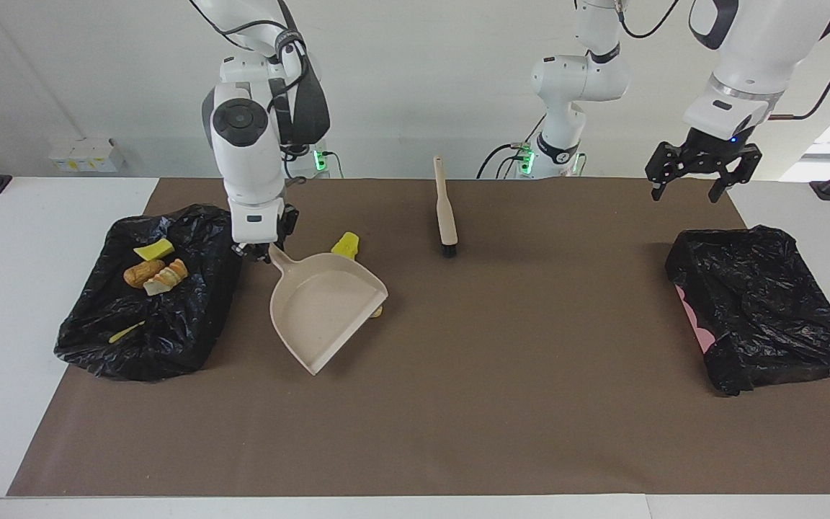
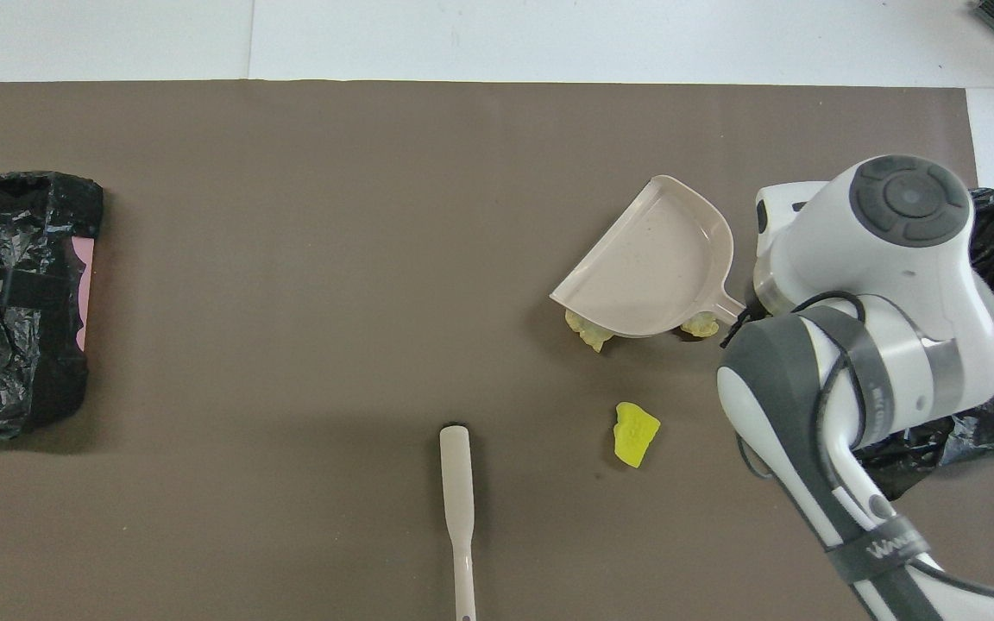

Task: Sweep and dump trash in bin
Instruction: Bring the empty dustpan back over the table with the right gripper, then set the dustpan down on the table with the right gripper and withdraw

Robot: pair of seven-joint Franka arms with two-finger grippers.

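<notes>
Partly hidden under the dustpan [image 1: 323, 306] in the clamped right pincer [image 1: 262, 250] lie two chunks [image 2: 588, 329].

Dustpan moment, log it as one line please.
right claw: shut on dustpan, over mat by two pale chunks | left claw: open, waiting | brush: untouched | yellow sponge: unswept

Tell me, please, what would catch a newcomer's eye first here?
Probably the beige dustpan, gripped by its handle in the right gripper and hanging over two pale trash lumps on the brown mat. Beside it, the black-lined bin already holds several pieces, while a yellow sponge bit lies loose.
</notes>
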